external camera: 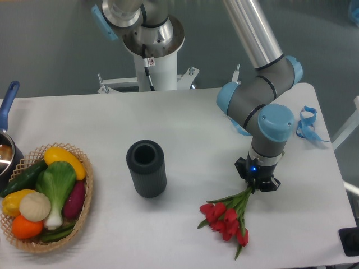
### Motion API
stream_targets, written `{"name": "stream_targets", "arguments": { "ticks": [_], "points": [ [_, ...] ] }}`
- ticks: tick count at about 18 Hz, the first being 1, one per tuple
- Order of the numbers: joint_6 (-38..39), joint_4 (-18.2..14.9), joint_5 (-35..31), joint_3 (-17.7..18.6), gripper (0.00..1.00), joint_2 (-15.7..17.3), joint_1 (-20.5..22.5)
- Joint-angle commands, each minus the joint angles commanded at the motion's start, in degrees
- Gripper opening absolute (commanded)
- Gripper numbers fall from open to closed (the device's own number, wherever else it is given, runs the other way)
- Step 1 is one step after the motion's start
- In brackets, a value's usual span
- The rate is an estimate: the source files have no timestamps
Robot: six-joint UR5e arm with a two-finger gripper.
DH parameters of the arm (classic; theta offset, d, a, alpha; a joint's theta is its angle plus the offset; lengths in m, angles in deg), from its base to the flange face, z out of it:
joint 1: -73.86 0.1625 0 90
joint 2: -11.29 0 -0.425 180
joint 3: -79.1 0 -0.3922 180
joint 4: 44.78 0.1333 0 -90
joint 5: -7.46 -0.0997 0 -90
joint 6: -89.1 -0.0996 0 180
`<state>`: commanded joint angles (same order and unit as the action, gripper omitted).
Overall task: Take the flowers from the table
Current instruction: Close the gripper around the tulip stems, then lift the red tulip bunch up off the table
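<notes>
The flowers [227, 219], a small bunch of red tulips with green stems and leaves, lie on the white table [185, 129] near its front right. Their stems run up and to the right into my gripper [256, 183]. The gripper points straight down over the stem ends and its fingers are drawn in tight around them, shut on the stems. The tulip heads rest low by the table's front edge; I cannot tell if they still touch it.
A dark ribbed cylindrical vase [146, 168] stands upright left of the flowers. A wicker basket [84, 196] of vegetables sits at the front left, a pot with a blue handle [8, 101] at the left edge. Blue ribbon scraps [305, 124] lie at the right edge.
</notes>
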<state>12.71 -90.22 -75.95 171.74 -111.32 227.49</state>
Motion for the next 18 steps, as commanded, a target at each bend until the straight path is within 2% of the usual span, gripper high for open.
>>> {"name": "stream_targets", "arguments": {
  "ticks": [3, 12, 15, 18],
  "points": [
    [1.6, 0.0, 2.9, 0.2, 0.08, 2.8, 0.2],
    [11.8, 0.0, 20.4, 0.4, 0.08, 14.8, 0.7],
    [14.1, 0.0, 28.7, 0.5, 0.08, 17.6, 0.9],
    [14.9, 0.0, 37.9, 0.5, 0.08, 18.9, 1.1]
  ]
}}
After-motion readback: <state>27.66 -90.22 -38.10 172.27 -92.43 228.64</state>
